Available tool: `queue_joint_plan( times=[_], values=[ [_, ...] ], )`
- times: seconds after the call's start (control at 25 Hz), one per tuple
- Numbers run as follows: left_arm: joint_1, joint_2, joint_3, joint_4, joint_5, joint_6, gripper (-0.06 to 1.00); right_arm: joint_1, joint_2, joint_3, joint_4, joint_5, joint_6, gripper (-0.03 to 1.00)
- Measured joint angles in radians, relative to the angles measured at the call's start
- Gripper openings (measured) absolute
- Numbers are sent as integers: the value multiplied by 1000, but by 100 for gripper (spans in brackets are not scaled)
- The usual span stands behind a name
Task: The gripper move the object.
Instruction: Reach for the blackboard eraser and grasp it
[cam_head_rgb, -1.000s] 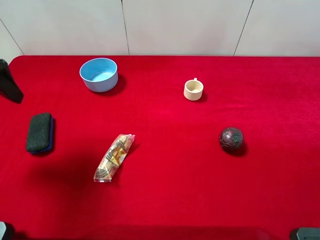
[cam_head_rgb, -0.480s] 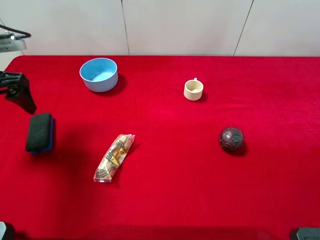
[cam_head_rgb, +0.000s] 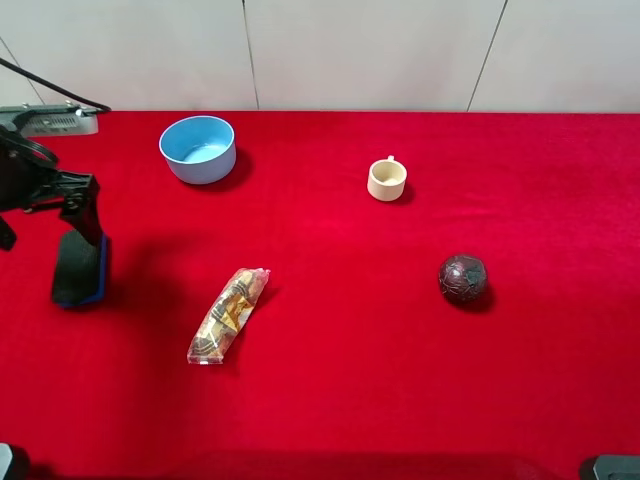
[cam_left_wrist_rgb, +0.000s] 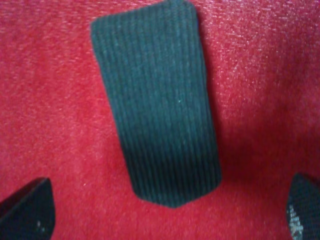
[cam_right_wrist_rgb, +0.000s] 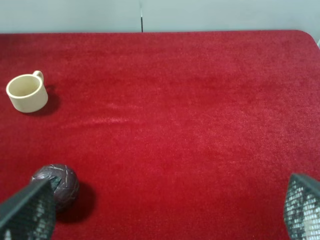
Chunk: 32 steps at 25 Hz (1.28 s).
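The sponge (cam_head_rgb: 78, 272) lies flat on the red table at the far left, dark rough top up, with a blue edge showing. In the left wrist view it (cam_left_wrist_rgb: 157, 100) lies on the cloth between my fingertips and ahead of them. My left gripper (cam_head_rgb: 50, 240) hangs over the sponge's far end, open, with its fingers on either side; whether it touches the sponge is unclear. Its fingertips (cam_left_wrist_rgb: 25, 210) stand wide apart. My right gripper (cam_right_wrist_rgb: 165, 212) is open and empty, above bare cloth near the table's front right.
A blue bowl (cam_head_rgb: 198, 148) stands at the back left. A cream cup (cam_head_rgb: 387, 180) stands at the back middle. A dark ball (cam_head_rgb: 462, 278) lies to the right, and a clear-wrapped snack packet (cam_head_rgb: 228, 314) lies right of the sponge. The left table edge is close to the sponge.
My left arm has come in from the left edge and moved right and down over the sponge. The sponge and the other things have not moved.
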Motion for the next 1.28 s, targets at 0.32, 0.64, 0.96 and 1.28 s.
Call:
queue_joint_plan(
  times=[0.32, 0.64, 0.96, 1.28],
  values=[
    [-25, 82, -1, 29, -61, -54, 91, 0, 0, 0, 0, 0, 0, 69],
    [-25, 166, -1, 39, -114, -62, 91, 0, 0, 0, 0, 0, 0, 69],
    [-25, 227, -2, 39, -180, -62, 91, 0, 0, 0, 0, 0, 0, 69],
    [-25, 256, -2, 36, -203, -63, 89, 0, 0, 0, 0, 0, 0, 69]
  ],
)
